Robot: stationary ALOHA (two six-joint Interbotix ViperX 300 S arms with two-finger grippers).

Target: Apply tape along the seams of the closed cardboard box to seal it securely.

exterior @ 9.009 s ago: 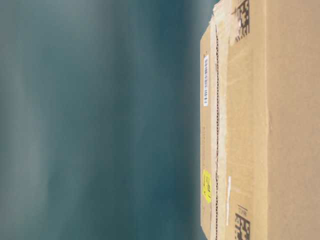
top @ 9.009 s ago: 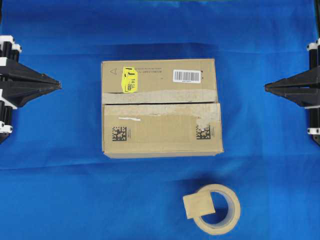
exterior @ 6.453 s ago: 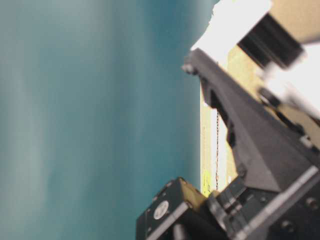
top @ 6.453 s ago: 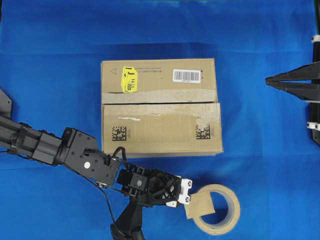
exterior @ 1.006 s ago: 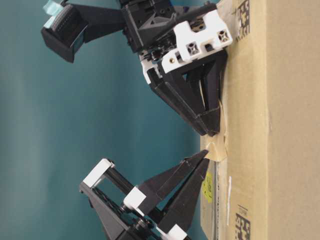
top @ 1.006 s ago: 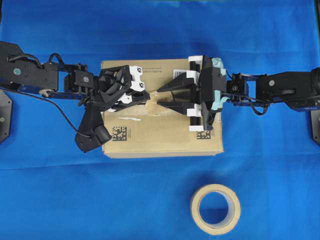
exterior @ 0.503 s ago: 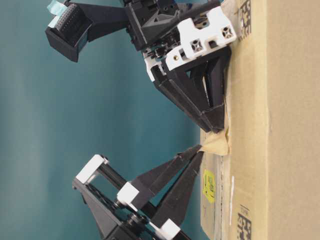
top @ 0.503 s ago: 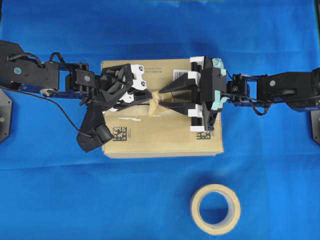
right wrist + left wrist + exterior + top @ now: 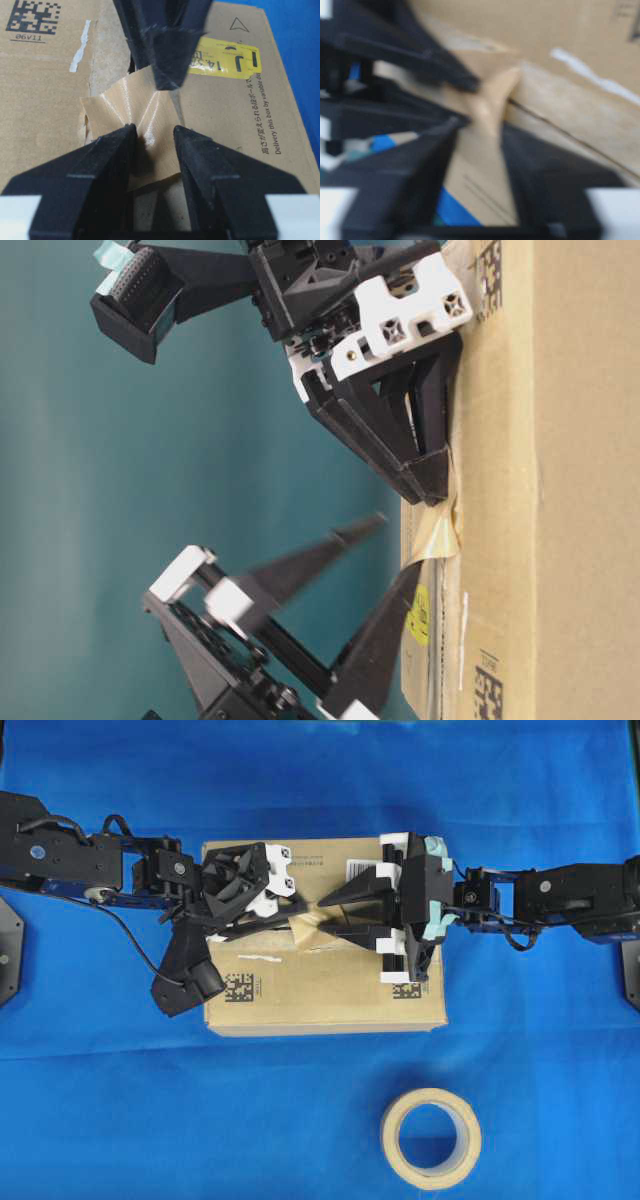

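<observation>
Overhead, we are seeing the tape (image 9: 305, 931) lying over the seams (image 9: 240, 927) of the cardboard box (image 9: 330, 995), while at table level the left pincer (image 9: 390, 552) is gaping wide and the right pincer (image 9: 428, 478), jaws parted, is pressing the tape.

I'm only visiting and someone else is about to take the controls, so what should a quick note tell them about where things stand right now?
Left gripper: jaws spread apart, one finger low against the tape's edge, not pinching it.
Right gripper: open, both fingertips pressing down on the tape.
The tape lies wrinkled across the seam near the middle of the cardboard box, one edge lifting.
The tape roll sits on the blue cloth in front of the box.
Done: one short piece placed.
Left: smooth it flat; the rest of the seam is bare.
</observation>
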